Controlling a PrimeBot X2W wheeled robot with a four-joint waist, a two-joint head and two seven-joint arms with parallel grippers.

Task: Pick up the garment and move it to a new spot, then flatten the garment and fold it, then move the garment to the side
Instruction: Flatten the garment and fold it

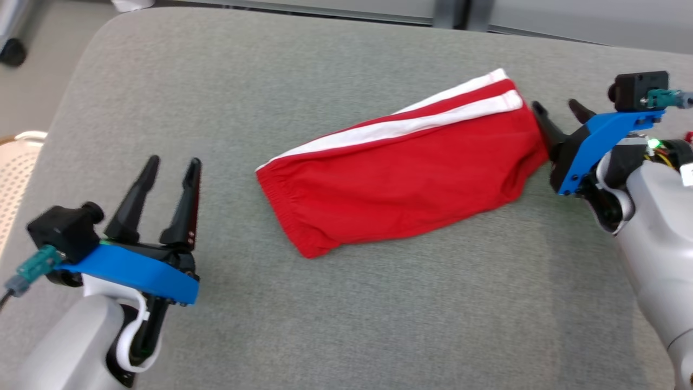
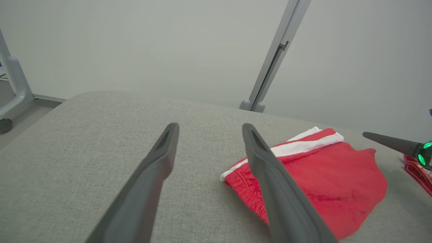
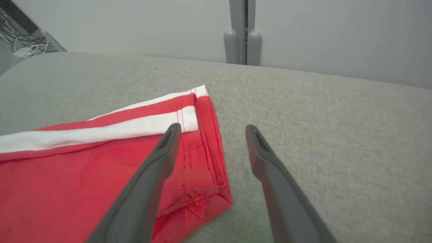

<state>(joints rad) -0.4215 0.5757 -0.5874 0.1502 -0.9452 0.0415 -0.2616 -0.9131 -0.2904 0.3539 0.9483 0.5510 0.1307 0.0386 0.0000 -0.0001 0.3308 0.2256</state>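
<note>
The garment is a pair of red shorts with white side stripes, lying folded on the grey cushion, waistband toward the lower left. My left gripper stands open well to its left, empty. My right gripper is open at the shorts' right hem edge, holding nothing. In the right wrist view the red hem lies under and between the open fingers, with my right gripper above it. The left wrist view shows the shorts to the right of my left gripper.
A pale basket sits off the cushion's left edge. Another red item lies at the far right beside the right arm. A grey post and wall stand behind the cushion. The cushion's front and left are bare fabric.
</note>
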